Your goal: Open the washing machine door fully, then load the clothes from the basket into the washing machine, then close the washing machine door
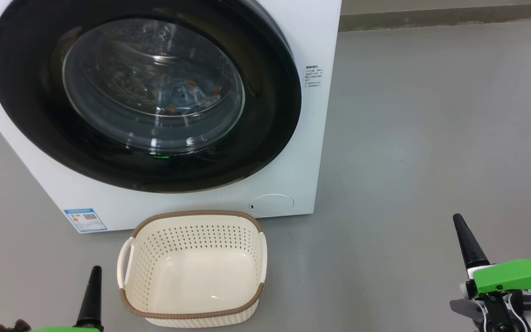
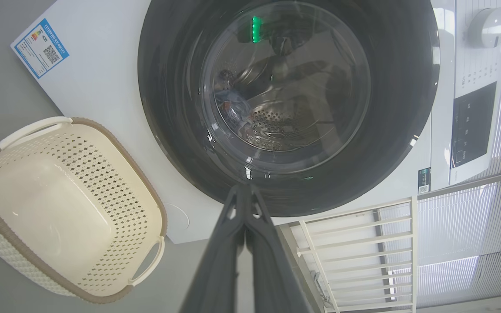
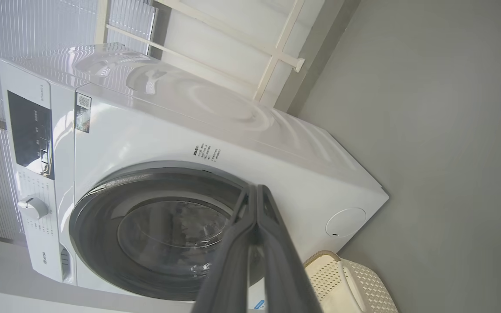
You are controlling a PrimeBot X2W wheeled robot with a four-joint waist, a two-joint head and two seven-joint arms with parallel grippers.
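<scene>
The white washing machine (image 1: 311, 138) stands at the upper left of the head view, its round black door (image 1: 39, 133) closed flat against the front. Through the glass window the clothes (image 1: 187, 94) lie inside the drum, blue with orange spots. The cream basket (image 1: 191, 267) with a brown rim sits on the floor before the machine with nothing in it. My left gripper (image 1: 94, 272) is shut at the lower left, just left of the basket. My right gripper (image 1: 460, 221) is shut at the lower right, well away from the machine. Both hold nothing.
Grey floor (image 1: 431, 138) spreads to the right of the machine. A white railing (image 2: 355, 243) and slatted blinds stand beside the machine in the left wrist view. The machine's control panel (image 3: 28, 130) and dial show in the right wrist view.
</scene>
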